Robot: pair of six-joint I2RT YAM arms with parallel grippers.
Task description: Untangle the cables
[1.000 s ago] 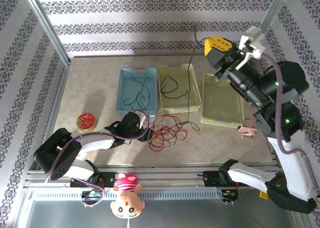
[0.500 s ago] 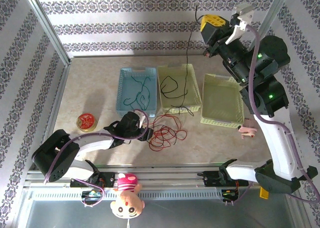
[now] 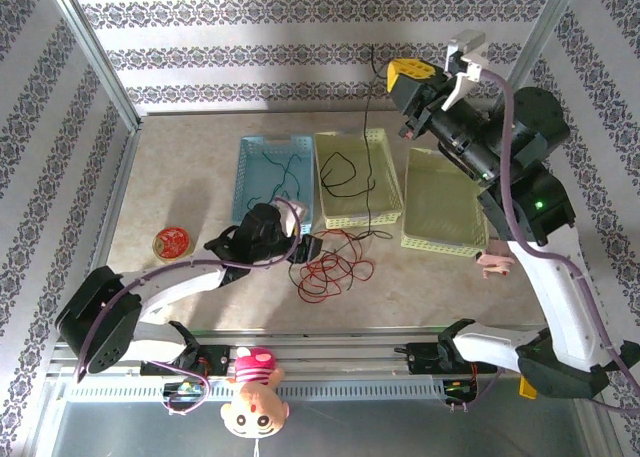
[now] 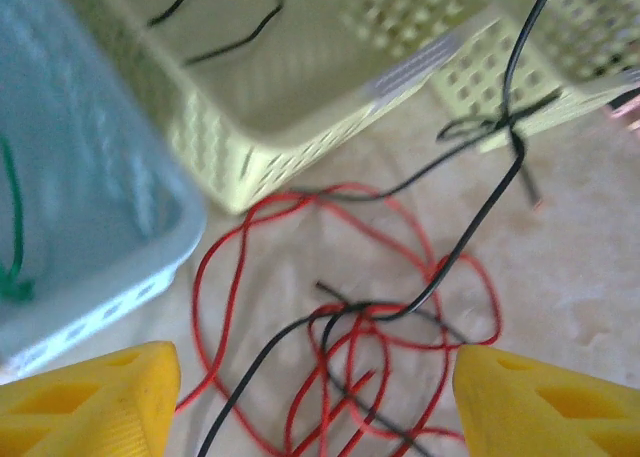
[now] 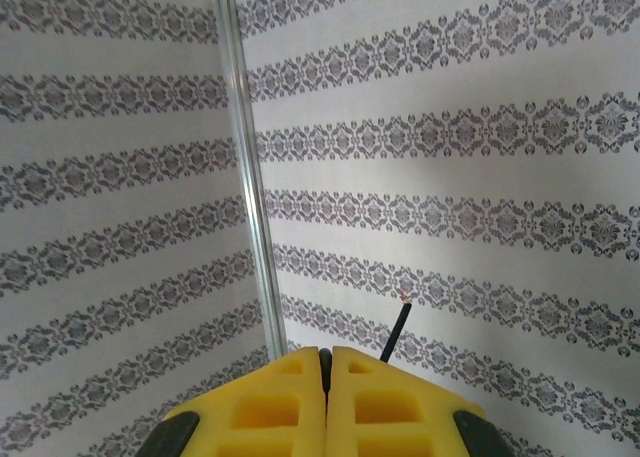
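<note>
Two thin strands tangled: red cable point(image 3: 326, 271) in loops, black cable point(image 4: 479, 217) pinched in right gripper point(image 5: 325, 362); left gripper point(image 4: 312, 369) jaws apart

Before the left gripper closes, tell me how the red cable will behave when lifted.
Likely floppy: the red cable lies in loose, overlapping loops on the table, so it should sag rather than hold shape. Probably light, being so thin. It may snag the black cable, which crosses through its loops.
</note>
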